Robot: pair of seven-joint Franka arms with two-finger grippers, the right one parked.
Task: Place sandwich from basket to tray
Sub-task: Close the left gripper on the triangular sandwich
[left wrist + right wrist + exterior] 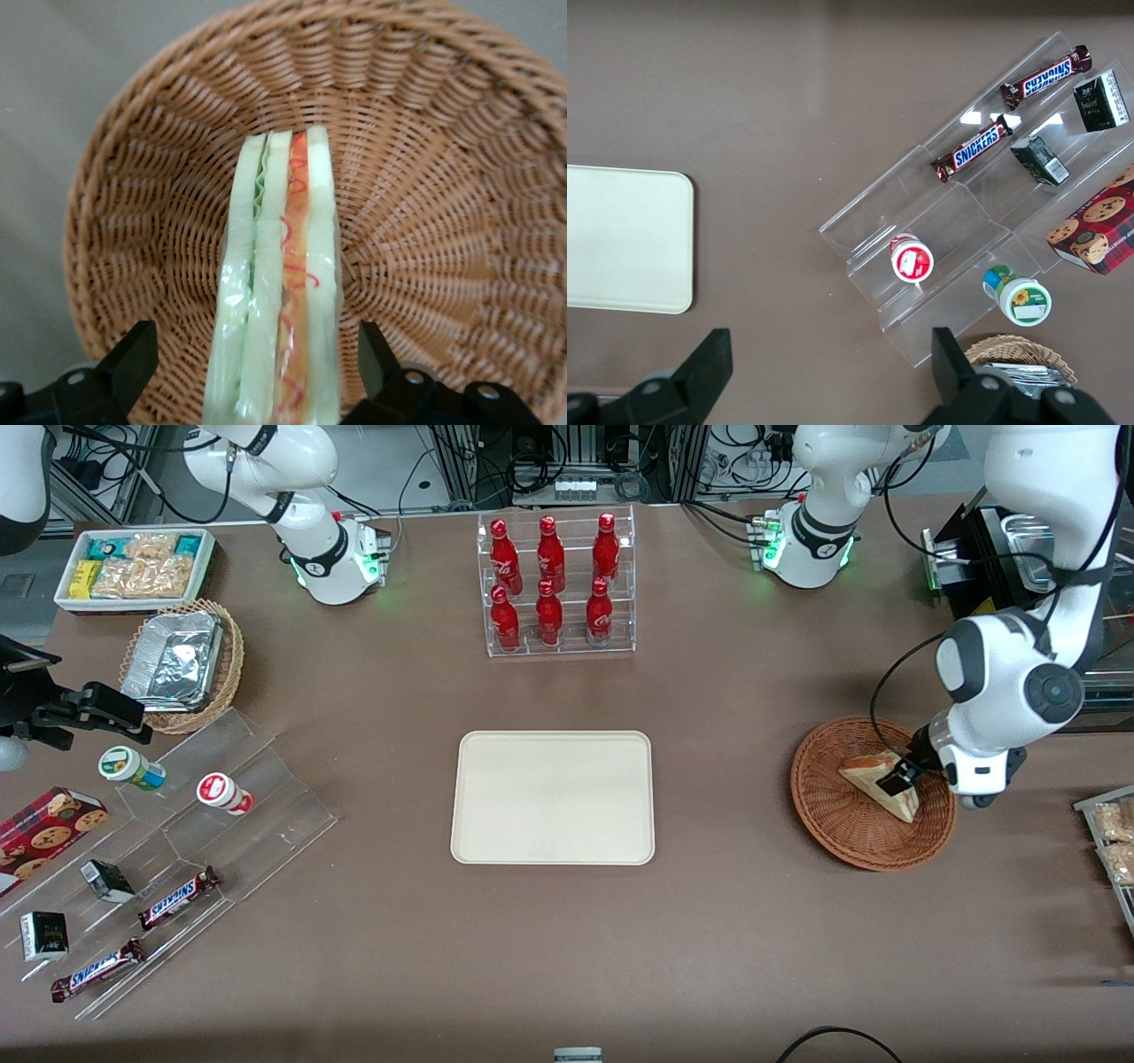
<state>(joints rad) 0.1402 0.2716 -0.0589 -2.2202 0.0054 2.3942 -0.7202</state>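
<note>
The sandwich [866,772], a tan wedge with white, orange-red and green layers, lies in the round reddish-brown wicker basket [846,834] toward the working arm's end of the table. My left gripper [900,781] is still above the basket and the sandwich, open. In the left wrist view the sandwich [283,292] stands edge-up between the black fingers [135,354], over the basket's weave [425,177]. The cream tray [553,797] lies bare at mid-table and also shows in the right wrist view [620,239].
A clear rack of red bottles [556,584] stands farther from the front camera than the tray. A tiered acrylic stand [177,841] with snacks, a tan basket with a foil container [182,662] and a white snack bin [133,567] lie toward the parked arm's end. Snack packets [1114,841] lie beside the basket.
</note>
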